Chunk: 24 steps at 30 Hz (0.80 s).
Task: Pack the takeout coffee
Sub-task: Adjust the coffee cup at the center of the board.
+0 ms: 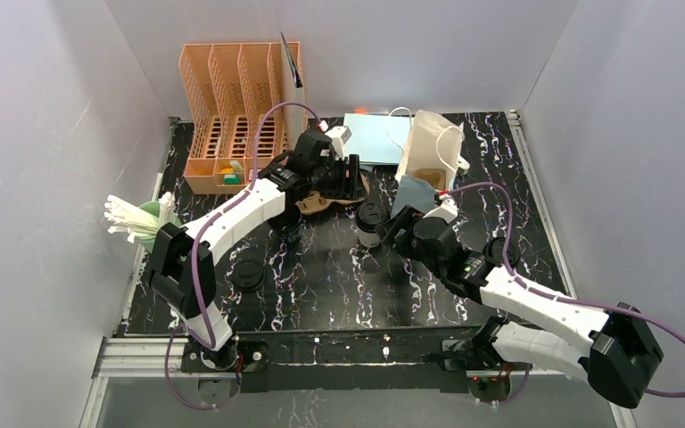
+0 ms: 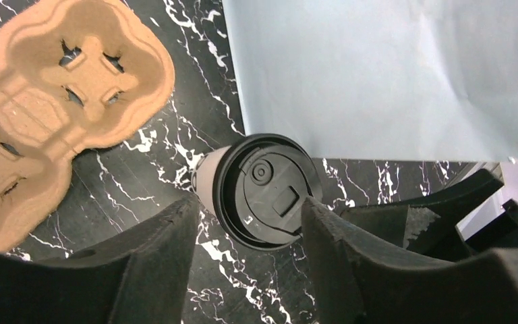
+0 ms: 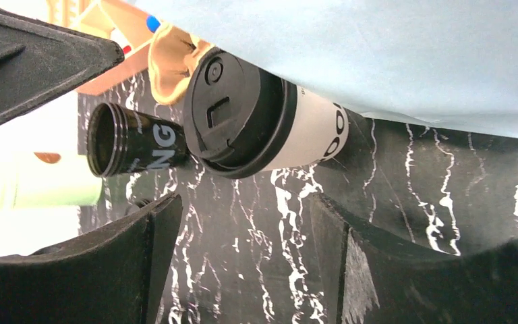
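Our left gripper [image 2: 246,216] holds its jaws apart, with a black-lidded cup [image 2: 266,192] between their tips. Beyond it, the pulp carrier [image 2: 47,121] lies to the left and the blue bag [image 2: 378,74] ahead. Our right gripper [image 3: 243,209] also has its jaws apart. A lidded white cup [image 3: 243,115] sits just past them, with an open dark cup [image 3: 131,142] to its left.

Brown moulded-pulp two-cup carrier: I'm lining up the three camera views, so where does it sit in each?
Top external: the brown moulded-pulp carrier lies mid-table, partly hidden under the left arm.
Left wrist: fills the upper left corner.
Right wrist: only a tan scalloped edge, top left behind the black-lidded white cup; probably it.
Shared landmark: the black white-veined tabletop, in all three.
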Each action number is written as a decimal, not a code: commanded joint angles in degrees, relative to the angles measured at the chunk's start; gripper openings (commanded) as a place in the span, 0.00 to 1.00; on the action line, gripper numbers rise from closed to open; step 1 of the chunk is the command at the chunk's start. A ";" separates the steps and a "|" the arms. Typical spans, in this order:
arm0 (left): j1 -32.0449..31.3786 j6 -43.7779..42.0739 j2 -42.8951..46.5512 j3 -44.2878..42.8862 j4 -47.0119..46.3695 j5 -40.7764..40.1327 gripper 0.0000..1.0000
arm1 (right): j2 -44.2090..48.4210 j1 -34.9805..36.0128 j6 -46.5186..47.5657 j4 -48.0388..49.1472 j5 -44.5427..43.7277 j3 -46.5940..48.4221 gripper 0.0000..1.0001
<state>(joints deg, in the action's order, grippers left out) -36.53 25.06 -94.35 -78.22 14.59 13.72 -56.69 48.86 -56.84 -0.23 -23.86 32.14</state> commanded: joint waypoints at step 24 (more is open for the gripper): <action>1.92 -3.00 -10.21 -0.17 -5.23 8.01 0.51 | -8.78 -0.62 -19.47 8.32 -7.91 1.01 0.64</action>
<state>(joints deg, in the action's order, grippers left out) -34.94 23.53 -104.53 -78.28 8.58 20.36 -63.90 48.80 -74.87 6.17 -30.94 32.10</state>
